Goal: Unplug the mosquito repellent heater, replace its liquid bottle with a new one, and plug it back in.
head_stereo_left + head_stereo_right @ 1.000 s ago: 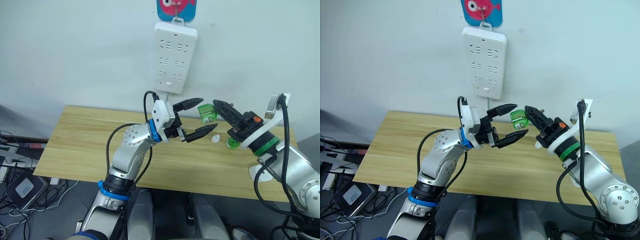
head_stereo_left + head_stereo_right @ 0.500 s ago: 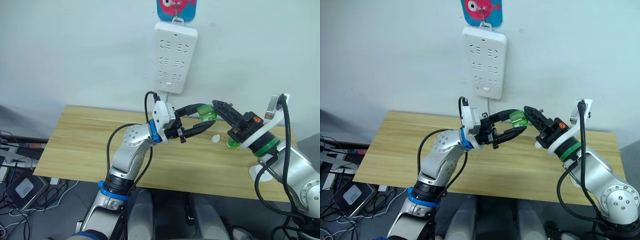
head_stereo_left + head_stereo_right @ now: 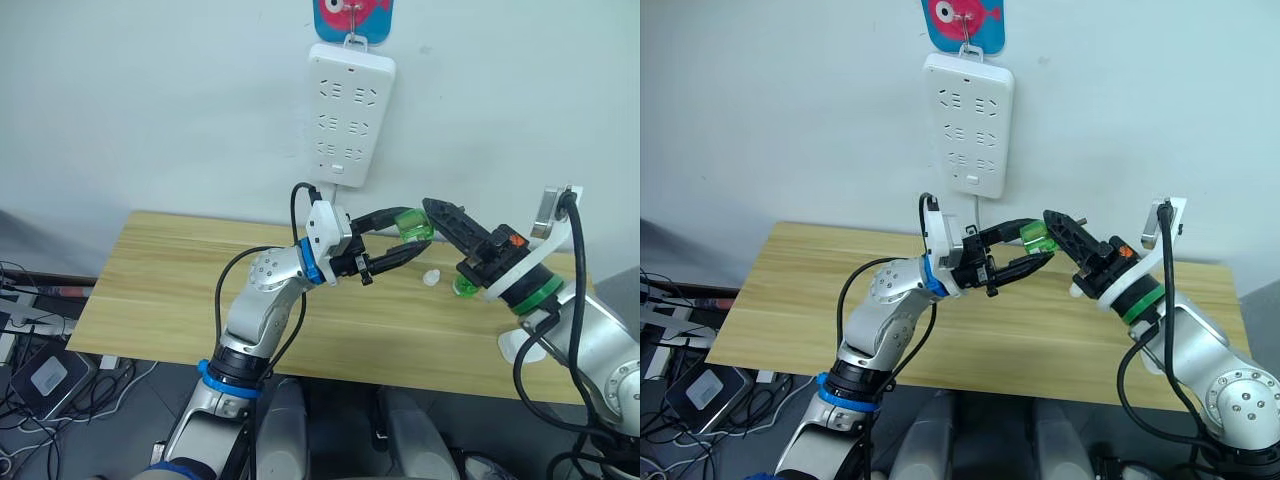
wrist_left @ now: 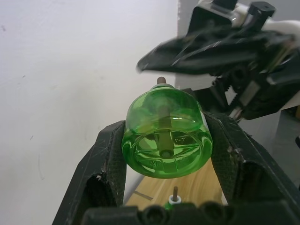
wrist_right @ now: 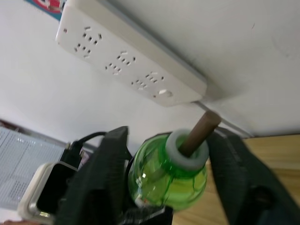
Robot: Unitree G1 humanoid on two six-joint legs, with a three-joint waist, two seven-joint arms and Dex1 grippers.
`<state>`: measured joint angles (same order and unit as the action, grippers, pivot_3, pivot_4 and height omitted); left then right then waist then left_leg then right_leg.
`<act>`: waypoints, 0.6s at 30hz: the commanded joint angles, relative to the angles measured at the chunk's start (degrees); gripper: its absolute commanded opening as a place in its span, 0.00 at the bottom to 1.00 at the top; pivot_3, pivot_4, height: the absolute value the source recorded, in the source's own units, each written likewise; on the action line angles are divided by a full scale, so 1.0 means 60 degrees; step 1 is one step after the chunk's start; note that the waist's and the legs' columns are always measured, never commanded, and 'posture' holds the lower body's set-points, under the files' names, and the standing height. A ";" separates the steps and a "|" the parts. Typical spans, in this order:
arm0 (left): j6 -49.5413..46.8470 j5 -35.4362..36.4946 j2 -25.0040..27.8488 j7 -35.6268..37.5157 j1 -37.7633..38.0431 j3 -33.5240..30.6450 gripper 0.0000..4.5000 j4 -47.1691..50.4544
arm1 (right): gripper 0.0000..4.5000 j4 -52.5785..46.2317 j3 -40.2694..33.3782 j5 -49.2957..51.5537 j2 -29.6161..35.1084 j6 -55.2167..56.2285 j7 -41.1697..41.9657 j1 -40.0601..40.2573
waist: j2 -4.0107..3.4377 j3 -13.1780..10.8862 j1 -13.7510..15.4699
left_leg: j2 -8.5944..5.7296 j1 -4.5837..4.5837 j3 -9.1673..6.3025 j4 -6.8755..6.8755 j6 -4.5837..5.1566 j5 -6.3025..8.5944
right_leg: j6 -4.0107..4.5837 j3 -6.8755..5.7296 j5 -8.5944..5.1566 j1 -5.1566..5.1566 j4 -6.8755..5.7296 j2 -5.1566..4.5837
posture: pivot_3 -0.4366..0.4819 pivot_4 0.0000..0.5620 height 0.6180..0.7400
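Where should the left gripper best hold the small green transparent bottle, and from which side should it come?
Grip the small green transparent bottle across its round belly, coming from the flat base end. The brown wick sticks out of the opposite end; the left gripper clamps the belly this way.

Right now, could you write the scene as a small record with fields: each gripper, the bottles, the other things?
left gripper: shut on the green bottle, held in the air above the table
right gripper: right at the same bottle, on its wick side; opening to let go of it
second green bottle: stands on the table under the right arm
white cap: lies on the table beside the second bottle
power strip: hangs on the wall, nothing plugged in its sockets
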<state>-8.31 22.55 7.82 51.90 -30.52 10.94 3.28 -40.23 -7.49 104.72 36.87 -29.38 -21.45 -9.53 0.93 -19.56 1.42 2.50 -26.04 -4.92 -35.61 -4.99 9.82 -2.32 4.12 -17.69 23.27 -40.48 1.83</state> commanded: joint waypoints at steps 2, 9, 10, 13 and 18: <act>0.0299 0.0131 -0.0007 0.0310 -0.0180 -0.0010 0.51 -0.0114 | 0.96 -0.0301 -0.1204 0.1137 0.1311 -0.0779 0.0921 0.0908 | 0.0000 0.0000 0.0029 | -0.0002 -0.0005 -0.0002 0.0000 0.0000 0.0000 | 0.0000 -0.0002 0.0000 0.0000 0.0004 -0.0002 | 0.64 0.54 1.00; 0.0427 0.0459 0.0315 0.1527 -0.0394 0.0002 0.51 -0.0580 | 1.00 0.1060 -0.3455 -0.4656 0.6254 -0.3694 0.7899 0.4162 | -0.0003 0.0009 0.0011 | -0.0006 -0.0011 0.0010 -0.0011 0.0002 0.0001 | -0.0012 -0.0002 0.0009 -0.0010 0.0042 -0.0010 | 0.63 0.56 1.00; 0.0436 0.0456 0.0313 0.1591 -0.0407 0.0012 0.51 -0.0601 | 1.00 0.1260 -0.3335 -0.5793 0.6629 -0.3471 0.8538 0.4545 | -0.0003 0.0008 0.0009 | -0.0002 -0.0004 0.0008 -0.0009 0.0002 0.0001 | -0.0013 -0.0003 0.0009 -0.0013 0.0045 -0.0004 | 0.63 0.56 1.00; 0.0462 0.0440 0.0317 0.1685 -0.0437 -0.0024 0.51 -0.0635 | 1.00 0.2228 -0.2941 -0.6965 0.6710 -0.3875 0.8174 0.4751 | 0.0000 0.0007 0.0009 | 0.0003 -0.0009 0.0010 -0.0013 0.0001 0.0001 | -0.0023 -0.0001 0.0014 -0.0014 0.0062 0.0002 | 0.63 0.57 1.00; 0.0423 0.0422 0.0337 0.1607 -0.0271 -0.0068 0.51 -0.0444 | 1.00 0.3176 -0.3672 -0.3097 0.4764 -0.5777 0.3638 0.4628 | 0.0011 0.0001 0.0030 | -0.0003 -0.0046 0.0008 -0.0017 0.0002 0.0001 | -0.0027 0.0002 0.0017 -0.0011 0.0083 -0.0004 | 0.65 0.58 1.00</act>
<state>-6.77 24.42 10.00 61.66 -32.52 10.73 -1.84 -21.32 -27.05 78.20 66.51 -61.67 8.33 17.39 1.00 -19.56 1.60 2.47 -26.34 -4.86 -35.71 -4.97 9.83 -2.48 4.13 -17.59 23.22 -39.98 1.79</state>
